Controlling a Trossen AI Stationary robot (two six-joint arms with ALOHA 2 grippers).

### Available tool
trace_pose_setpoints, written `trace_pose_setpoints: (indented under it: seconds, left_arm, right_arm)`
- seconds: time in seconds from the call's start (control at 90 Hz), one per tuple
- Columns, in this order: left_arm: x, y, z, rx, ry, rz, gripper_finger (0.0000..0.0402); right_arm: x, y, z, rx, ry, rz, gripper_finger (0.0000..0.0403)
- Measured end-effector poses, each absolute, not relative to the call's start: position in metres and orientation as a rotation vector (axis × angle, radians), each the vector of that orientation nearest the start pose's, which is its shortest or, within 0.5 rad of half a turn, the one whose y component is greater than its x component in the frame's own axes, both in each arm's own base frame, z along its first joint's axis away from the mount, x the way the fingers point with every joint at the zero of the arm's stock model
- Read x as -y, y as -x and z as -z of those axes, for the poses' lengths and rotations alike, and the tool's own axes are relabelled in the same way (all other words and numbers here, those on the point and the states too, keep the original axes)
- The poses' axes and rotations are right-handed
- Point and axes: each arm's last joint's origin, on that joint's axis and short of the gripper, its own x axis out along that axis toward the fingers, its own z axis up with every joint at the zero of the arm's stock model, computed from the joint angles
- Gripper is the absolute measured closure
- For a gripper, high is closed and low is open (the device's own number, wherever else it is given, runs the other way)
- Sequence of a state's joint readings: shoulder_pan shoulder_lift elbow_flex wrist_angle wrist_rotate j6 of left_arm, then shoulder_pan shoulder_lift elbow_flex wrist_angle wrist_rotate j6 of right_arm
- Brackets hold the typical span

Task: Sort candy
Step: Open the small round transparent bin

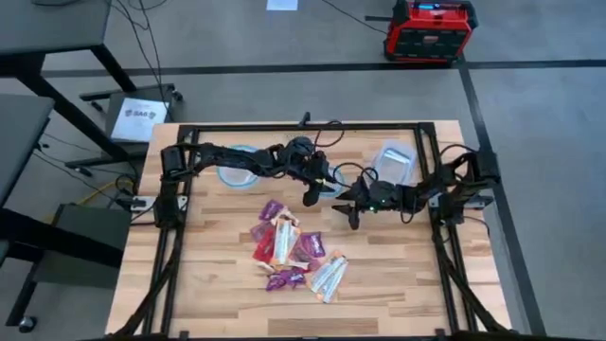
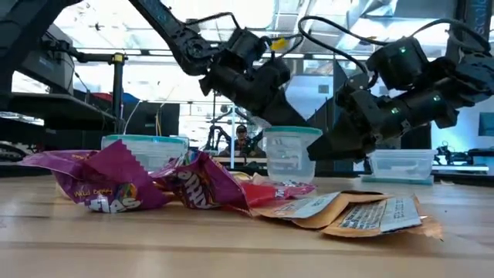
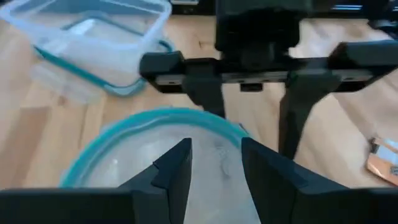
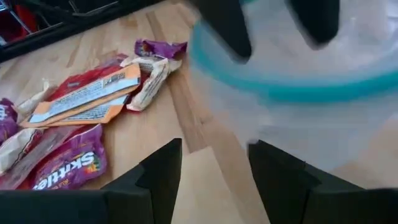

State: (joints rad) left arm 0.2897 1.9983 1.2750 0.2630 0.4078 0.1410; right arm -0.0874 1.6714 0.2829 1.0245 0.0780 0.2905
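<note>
The candy (image 1: 292, 254) lies in a loose heap on the wooden counter (image 1: 208, 284), toward the near middle, well apart from both claws, which hang farther back over the centre. The left claw (image 1: 312, 194) hovers just above a round clear container with a teal rim (image 3: 124, 149), its fingers (image 3: 177, 168) parted with nothing between them. The right claw (image 1: 354, 216) sits close beside that same round container (image 4: 292, 81), on the side toward the heap, its fingers (image 4: 158, 171) likewise spread and empty. Between the two claws and the sweets there is only bare wood. A second round container (image 1: 237, 166) stands at the back left under the left arm, and a rectangular clear tub (image 1: 396, 161) sits at the back right. The heap itself is mixed: magenta and purple packets (image 2: 100, 185) crumpled at one side, a red packet (image 1: 263, 248), orange-white bar wrappers (image 4: 87, 93) lying flat with printed labels up, and pale silvery wrappers (image 1: 329, 277) at the right edge of the pile, several overlapping one another.
</note>
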Motion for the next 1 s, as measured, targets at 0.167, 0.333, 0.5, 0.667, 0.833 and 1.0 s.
trace_pose_setpoints:
  seconds: [0.167, 0.333, 0.5, 0.667, 0.833, 1.0]
  left_arm:
    - [-0.114, -0.422, -0.182, -0.442, 0.017, 0.149, 0.0274]
    - [-0.113, -0.421, -0.18, -0.457, 0.009, 0.153, 0.0274]
    - [-0.113, -0.423, -0.173, -0.471, 0.006, 0.169, 0.0274]
    - [-0.11, -0.426, -0.163, -0.49, 0.018, 0.165, 0.0274]
    - [-0.109, -0.426, -0.161, -0.507, -0.009, 0.133, 0.0274]
    - [-0.109, -0.426, -0.161, -0.508, -0.015, 0.136, 0.0274]
  right_arm:
    - [0.023, -0.24, -0.103, -0.326, -0.281, 0.212, 0.023]
    - [0.023, -0.237, -0.1, -0.349, -0.281, 0.217, 0.023]
    - [0.028, -0.234, -0.106, -0.26, -0.271, 0.168, 0.023]
    - [0.03, -0.235, -0.111, -0.224, -0.294, 0.036, 0.0233]
    - [0.029, -0.234, -0.123, -0.118, -0.314, -0.115, 0.0255]
    - [0.026, -0.226, -0.11, -0.245, -0.344, -0.102, 0.0273]
